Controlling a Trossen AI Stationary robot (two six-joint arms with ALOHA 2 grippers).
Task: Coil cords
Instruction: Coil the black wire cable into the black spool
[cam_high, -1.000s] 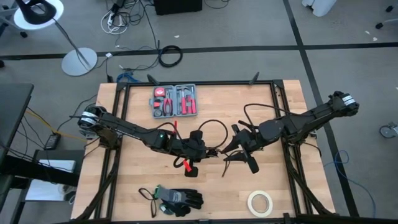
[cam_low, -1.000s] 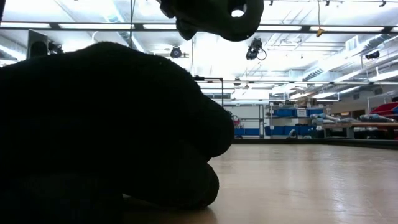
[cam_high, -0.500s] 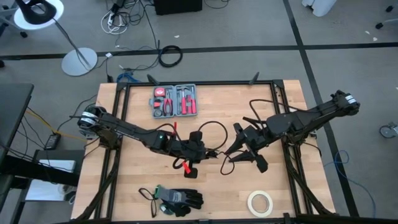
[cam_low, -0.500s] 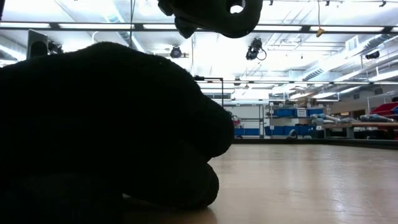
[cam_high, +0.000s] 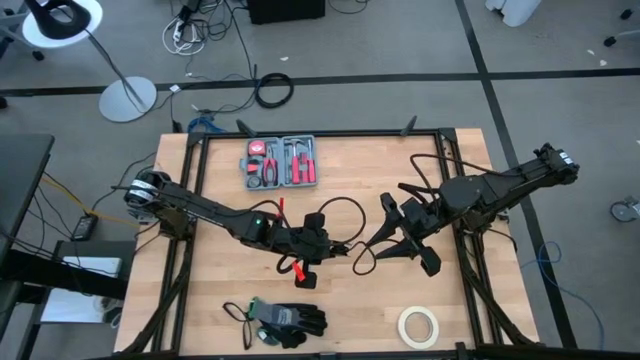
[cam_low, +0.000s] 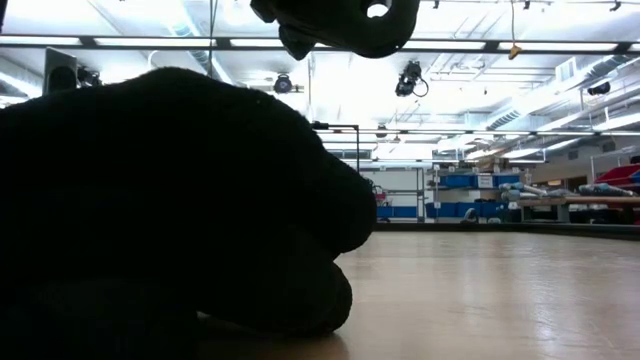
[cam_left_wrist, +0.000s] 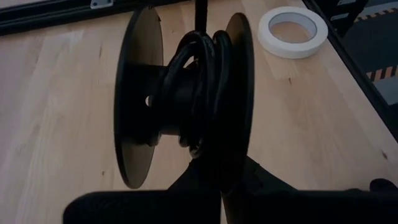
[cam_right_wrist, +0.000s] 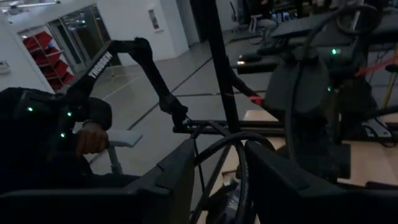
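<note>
Thin black flexible cord (cam_high: 340, 215): partly wound in several turns around the hub of a black flat-flanged spool (cam_left_wrist: 186, 99) at mid-tabletop; remainder rises in one loose open loop.

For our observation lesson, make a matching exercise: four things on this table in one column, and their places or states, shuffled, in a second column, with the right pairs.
1. tool case
2. tape roll
3. black gloves
4. cord

A. wound on a black spool
B. open, at the table's far edge
C. near edge, right of the gloves
D. near edge, left of the tape

Pairs: 1-B, 2-C, 3-D, 4-A
</note>
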